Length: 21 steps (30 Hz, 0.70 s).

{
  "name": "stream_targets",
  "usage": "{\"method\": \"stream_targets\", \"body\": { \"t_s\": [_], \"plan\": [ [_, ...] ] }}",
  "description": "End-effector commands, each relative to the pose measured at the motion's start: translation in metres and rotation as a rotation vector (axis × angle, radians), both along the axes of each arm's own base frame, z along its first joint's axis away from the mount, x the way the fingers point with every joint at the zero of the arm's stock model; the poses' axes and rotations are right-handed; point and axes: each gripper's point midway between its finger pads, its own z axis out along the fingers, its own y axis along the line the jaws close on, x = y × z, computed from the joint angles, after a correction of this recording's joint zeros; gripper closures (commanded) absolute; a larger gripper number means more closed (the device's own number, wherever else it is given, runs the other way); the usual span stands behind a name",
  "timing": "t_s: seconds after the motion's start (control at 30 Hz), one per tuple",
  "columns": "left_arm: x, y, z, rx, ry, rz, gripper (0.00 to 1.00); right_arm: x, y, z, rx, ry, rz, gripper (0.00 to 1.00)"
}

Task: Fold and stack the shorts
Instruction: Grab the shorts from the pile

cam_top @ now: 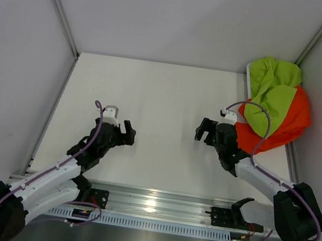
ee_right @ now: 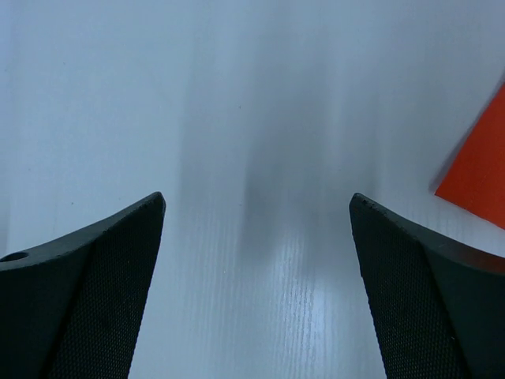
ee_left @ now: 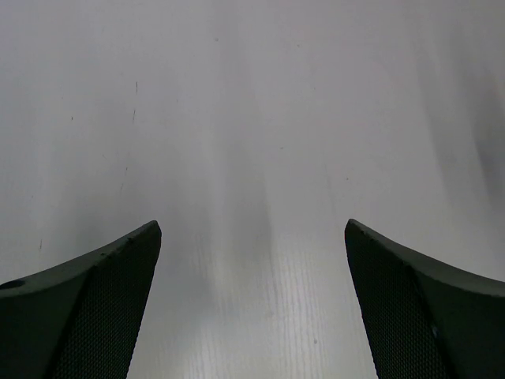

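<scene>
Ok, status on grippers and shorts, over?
Left gripper, right gripper open, empty. Green shorts heaped over orange shorts, far right, unfolded. No obstruction seen.

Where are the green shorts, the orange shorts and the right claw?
green shorts (cam_top: 277,82): top view, upper fold.
orange shorts (cam_top: 295,117): top view, right side.
right gripper (cam_top: 204,132): top view, between its open fingertips.

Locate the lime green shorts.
In the top view, the lime green shorts lie crumpled at the far right corner of the table, draped over the orange-red shorts, beyond the right gripper.
</scene>
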Motion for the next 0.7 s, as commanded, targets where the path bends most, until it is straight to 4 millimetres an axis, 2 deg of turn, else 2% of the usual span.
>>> {"method": "stream_targets", "body": {
  "t_s": [0.0,0.27,0.37,0.43,0.47,0.5,0.53,0.6,0.63,0.67],
  "plan": [
    [0.005,-0.004,0.008,-0.003,-0.036,-0.013,0.01,0.017,0.003,0.026,0.015,-0.076,-0.027,0.01],
    [0.006,-0.004,0.008,-0.005,-0.037,-0.011,0.01,0.021,-0.003,0.029,-0.004,-0.071,-0.053,0.01],
    [0.005,-0.005,0.007,-0.006,-0.032,-0.015,0.01,0.026,-0.013,0.046,-0.012,-0.109,-0.082,0.02],
    [0.005,-0.006,0.008,-0.007,-0.026,-0.019,0.01,0.036,-0.031,0.067,0.008,-0.125,-0.157,0.01],
    [0.006,-0.007,0.010,-0.009,-0.027,-0.019,0.01,0.045,-0.036,0.089,0.019,-0.136,-0.176,0.01],
    [0.006,-0.007,0.011,-0.011,-0.029,-0.021,0.01,0.052,-0.043,0.100,0.025,-0.139,-0.196,0.01],
    [0.005,-0.007,0.011,-0.012,-0.029,-0.024,0.01,0.067,-0.061,0.117,0.026,-0.142,-0.254,0.01],
    [0.006,-0.008,0.015,-0.019,-0.037,-0.024,0.01,0.082,-0.085,0.126,0.031,-0.120,-0.324,0.01],
    [0.004,-0.007,0.012,-0.019,-0.033,-0.025,0.01,0.093,-0.111,0.116,0.028,-0.069,-0.392,0.01],
    [0.004,-0.008,0.012,-0.021,-0.035,-0.027,0.01,0.107,-0.121,0.136,0.048,-0.094,-0.428,0.01]
  ]
}}
